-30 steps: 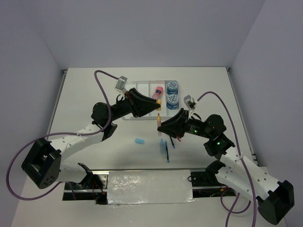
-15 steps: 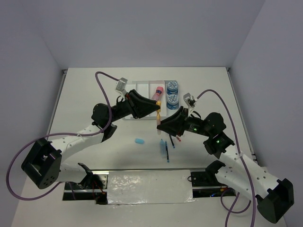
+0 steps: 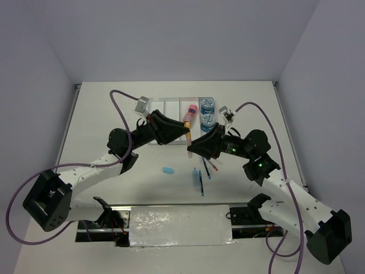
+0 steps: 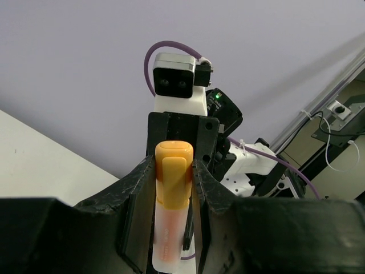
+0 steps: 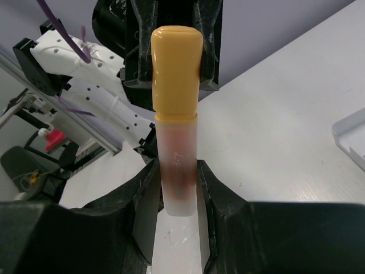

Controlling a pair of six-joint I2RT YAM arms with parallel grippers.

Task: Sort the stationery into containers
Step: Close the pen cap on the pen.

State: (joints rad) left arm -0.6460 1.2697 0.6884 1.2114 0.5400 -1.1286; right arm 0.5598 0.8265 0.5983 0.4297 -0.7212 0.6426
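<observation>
Shifted slightly up-frame toward tray [image 3: 171, 106] edge; pinching orange-capped pen [image 5: 177, 97] by cap in left gripper [image 3: 186, 135], by barrel in right gripper [image 3: 190, 148]; open table [image 3: 256, 105] below.

Glossy orange plastic cap [image 5: 177, 68], frosted translucent barrel [image 5: 178, 171] — matt black plastic fingers [image 5: 145, 200].

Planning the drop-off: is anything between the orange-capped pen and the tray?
No loose item lies between them. The orange-capped pen is gripped by both arms, left gripper on its cap, right gripper on its barrel, seen from above across the tray's near edge. In that view both grippers also reach across the tray's near edge.
</observation>
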